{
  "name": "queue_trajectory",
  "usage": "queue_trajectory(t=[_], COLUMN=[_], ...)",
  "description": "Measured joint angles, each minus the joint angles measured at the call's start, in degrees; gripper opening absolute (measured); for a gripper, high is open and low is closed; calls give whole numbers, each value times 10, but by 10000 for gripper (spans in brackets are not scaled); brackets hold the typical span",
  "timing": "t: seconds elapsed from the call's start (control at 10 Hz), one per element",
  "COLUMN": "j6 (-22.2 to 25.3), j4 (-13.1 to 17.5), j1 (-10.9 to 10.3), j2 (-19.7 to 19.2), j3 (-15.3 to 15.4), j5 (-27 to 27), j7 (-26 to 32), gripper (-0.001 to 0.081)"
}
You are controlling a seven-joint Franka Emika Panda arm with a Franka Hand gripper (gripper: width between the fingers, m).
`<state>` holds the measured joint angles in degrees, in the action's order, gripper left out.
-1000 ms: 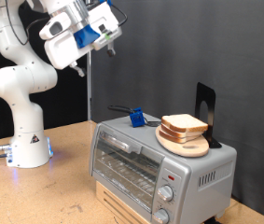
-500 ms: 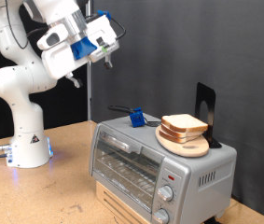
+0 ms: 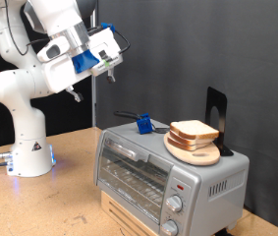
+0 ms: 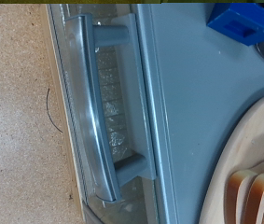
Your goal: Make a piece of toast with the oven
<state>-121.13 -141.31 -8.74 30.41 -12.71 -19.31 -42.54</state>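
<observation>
The silver oven (image 3: pixel 168 169) stands at the exterior view's lower right with its glass door shut. The slices of toast (image 3: pixel 194 130) lie stacked on a round light-wood board (image 3: pixel 194 150) on top of the oven. My gripper (image 3: pixel 111 61) hangs high in the air, above and to the exterior view's left of the oven, touching nothing. Its fingers do not show in the wrist view. The wrist view looks down on the oven door handle (image 4: pixel 99 112), the oven top (image 4: pixel 183 103), the board's edge (image 4: pixel 248 140) and the toast's crust (image 4: pixel 257 198).
A small blue object (image 3: pixel 141 124) with a black handle lies on the oven top; it also shows in the wrist view (image 4: pixel 248 21). A black upright stand (image 3: pixel 215 108) is behind the board. Two round knobs (image 3: pixel 175 205) sit on the oven's front. The oven rests on a wooden box (image 3: pixel 129 218).
The arm has swung the gripper downward and to the exterior view's left, and tilted the hand. Toast, board and oven have not moved.
</observation>
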Motion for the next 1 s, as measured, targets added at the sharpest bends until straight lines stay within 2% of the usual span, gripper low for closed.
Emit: queue_trajectory(t=[0.1,0.3,0.6,1.0], j6=[-1,-49,-108,-174], j4=[-3,-29,-63,-89], j1=[0,2,2,0], j2=[-1,-9,-44,-81], j3=[0,8,22,30], j5=[3,23,40,39], j7=[4,1,0,4], gripper=[682,682,682,682])
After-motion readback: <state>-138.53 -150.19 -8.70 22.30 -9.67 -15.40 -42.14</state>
